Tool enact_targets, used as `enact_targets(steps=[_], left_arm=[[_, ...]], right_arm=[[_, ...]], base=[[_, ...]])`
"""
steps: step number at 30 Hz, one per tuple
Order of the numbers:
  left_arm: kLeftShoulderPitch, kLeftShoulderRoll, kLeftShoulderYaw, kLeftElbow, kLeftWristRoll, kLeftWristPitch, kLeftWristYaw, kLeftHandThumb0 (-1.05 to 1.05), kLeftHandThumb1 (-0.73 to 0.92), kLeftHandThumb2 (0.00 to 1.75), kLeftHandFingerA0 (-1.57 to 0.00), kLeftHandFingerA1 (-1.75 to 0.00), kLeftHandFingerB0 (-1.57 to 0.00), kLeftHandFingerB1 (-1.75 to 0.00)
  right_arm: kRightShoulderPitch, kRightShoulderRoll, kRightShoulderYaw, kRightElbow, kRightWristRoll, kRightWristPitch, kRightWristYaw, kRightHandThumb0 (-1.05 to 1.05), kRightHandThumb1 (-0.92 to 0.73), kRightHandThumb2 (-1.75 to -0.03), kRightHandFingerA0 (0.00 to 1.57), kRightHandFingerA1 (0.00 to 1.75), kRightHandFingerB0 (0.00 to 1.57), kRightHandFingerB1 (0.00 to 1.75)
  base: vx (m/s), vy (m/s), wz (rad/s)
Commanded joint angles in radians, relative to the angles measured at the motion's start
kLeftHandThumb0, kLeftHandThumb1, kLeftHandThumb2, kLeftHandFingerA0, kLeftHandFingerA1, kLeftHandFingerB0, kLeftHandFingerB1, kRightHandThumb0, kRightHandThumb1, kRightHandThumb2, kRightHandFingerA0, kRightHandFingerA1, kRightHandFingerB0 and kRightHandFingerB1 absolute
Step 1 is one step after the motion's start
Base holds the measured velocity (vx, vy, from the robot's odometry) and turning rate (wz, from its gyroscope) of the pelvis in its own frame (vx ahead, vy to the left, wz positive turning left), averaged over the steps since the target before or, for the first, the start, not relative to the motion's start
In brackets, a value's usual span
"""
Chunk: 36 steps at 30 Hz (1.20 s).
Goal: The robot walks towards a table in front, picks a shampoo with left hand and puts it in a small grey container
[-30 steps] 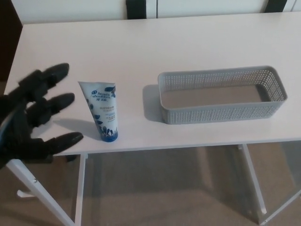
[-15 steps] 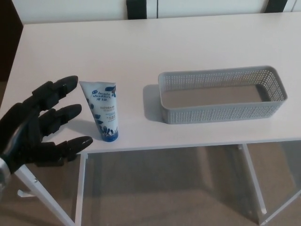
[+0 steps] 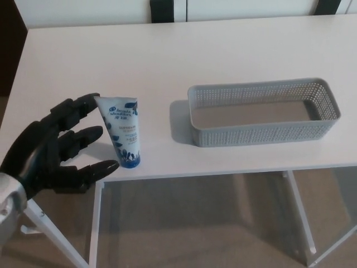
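A white shampoo tube with blue print stands cap-down near the front left edge of the white table. My left hand is just left of it, open, with its black fingers spread and the upper fingertip about touching the tube's top edge. The thumb reaches toward the tube's blue cap from below. To the right stands the small grey perforated container, long and empty. The right hand does not show.
The table's front edge runs just below the tube and the container. White table legs and a tan floor show beneath. A dark strip sits at the far edge of the table.
My left hand has moved right and a little down, closing the gap to the shampoo tube. The tube and the container have stayed in place.
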Motion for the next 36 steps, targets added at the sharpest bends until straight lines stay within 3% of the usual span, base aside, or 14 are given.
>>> enact_targets(steps=[1,4,7,8,11,12,16,18,19,24,26,27,30,36], left_arm=[[-0.015,-0.009,-0.024,0.051,0.084,-0.017,0.025,-0.44,0.3,0.71,-0.08,-0.46,0.0,-0.27],[-0.02,-0.022,-0.032,0.063,0.097,-0.014,0.029,-0.41,0.44,0.54,-0.15,-0.35,-0.06,-0.2],[-0.038,-0.039,-0.042,0.08,0.121,0.002,0.054,-0.46,0.37,0.63,-0.13,-0.41,-0.06,-0.24],[-0.046,-0.054,-0.05,0.084,0.136,0.022,0.081,-0.24,0.3,0.84,-0.04,-0.49,0.0,-0.48],[-0.081,-0.107,-0.087,0.093,0.193,0.091,0.162,-0.24,0.34,0.86,-0.05,-0.48,0.0,-0.48],[-0.09,-0.116,-0.097,0.099,0.208,0.097,0.174,-0.43,0.41,0.62,-0.26,-0.44,-0.09,-0.27],[-0.205,-0.175,-0.179,0.212,0.307,0.141,0.251,-0.45,0.44,0.64,-0.38,-0.46,-0.08,-0.31],[-0.288,-0.214,-0.215,0.315,0.353,0.155,0.296,-0.2,0.65,0.61,-1.09,-0.66,-0.26,-0.33],[-0.315,-0.232,-0.234,0.352,0.381,0.151,0.327,-0.09,0.72,0.61,-1.18,-0.92,-0.4,-0.37],[-0.421,-0.287,-0.288,0.505,0.42,0.076,0.344,0.02,0.74,0.62,-1.07,-1.1,-0.69,-0.46],[-0.428,-0.299,-0.298,0.529,0.428,0.05,0.351,0.06,0.73,0.69,-0.98,-1.05,-0.91,-0.74],[-0.431,-0.307,-0.303,0.537,0.435,0.049,0.36,0.06,0.73,0.69,-0.98,-1.05,-0.91,-0.74],[-0.419,-0.321,-0.302,0.55,0.447,0.004,0.38,-0.01,0.79,0.71,-1.02,-1.44,-0.76,-1.1],[-0.343,-0.308,-0.263,0.458,0.446,-0.035,0.378,0.02,0.81,0.68,-0.94,-1.45,-0.77,-1.02]], right_arm=[[-0.003,-0.01,-0.004,-0.012,0.01,-0.002,0.014,-0.29,-0.67,-0.59,0.68,0.49,0.56,0.42],[0.009,-0.008,-0.007,-0.022,0.014,-0.004,0.013,-0.29,-0.67,-0.59,0.68,0.49,0.55,0.43],[0.013,-0.009,-0.008,-0.032,0.016,-0.009,0.017,-0.26,-0.68,-0.6,0.67,0.49,0.55,0.43],[0.011,-0.008,-0.009,-0.025,0.015,-0.011,0.015,-0.27,-0.67,-0.59,0.66,0.48,0.56,0.42],[-0.005,-0.004,-0.014,0.008,0.016,-0.01,0.009,-0.28,-0.67,-0.58,0.69,0.49,0.58,0.43],[-0.005,-0.005,-0.014,0.009,0.015,-0.011,0.01,-0.29,-0.67,-0.58,0.7,0.5,0.58,0.42],[-0.01,-0.001,-0.012,0.001,0.012,-0.007,0.007,-0.29,-0.66,-0.59,0.69,0.49,0.58,0.42],[-0.015,0.003,-0.02,0.005,0.02,-0.005,0.007,-0.29,-0.65,-0.58,0.71,0.51,0.59,0.43],[-0.016,0.003,-0.023,0.005,0.022,-0.005,0.009,-0.3,-0.66,-0.58,0.72,0.5,0.58,0.42],[-0.021,0.006,-0.019,-0.011,0.013,-0.015,0.005,-0.29,-0.68,-0.6,0.73,0.52,0.58,0.43],[-0.022,0.002,-0.016,-0.015,0.01,-0.018,0.01,-0.28,-0.67,-0.59,0.72,0.51,0.57,0.43],[-0.021,0.0,-0.013,-0.016,0.007,-0.023,0.011,-0.28,-0.67,-0.59,0.72,0.51,0.57,0.43],[-0.024,0.0,-0.021,-0.021,0.017,-0.018,0.02,-0.29,-0.66,-0.58,0.74,0.52,0.59,0.44],[-0.024,-0.002,-0.012,-0.029,0.006,-0.011,0.02,-0.3,-0.65,-0.58,0.74,0.52,0.59,0.44]], base=[[0.0,0.0,0.0],[0.0,0.0,0.0],[0.0,0.0,0.0],[0.0,0.0,0.0],[0.0,0.0,0.0],[0.0,0.0,0.0],[0.0,0.0,0.0],[0.0,0.0,0.0],[0.0,0.0,0.0],[0.0,0.0,0.0],[0.0,0.0,0.0],[0.0,0.0,0.0],[0.0,0.0,0.0],[0.0,0.0,0.0]])
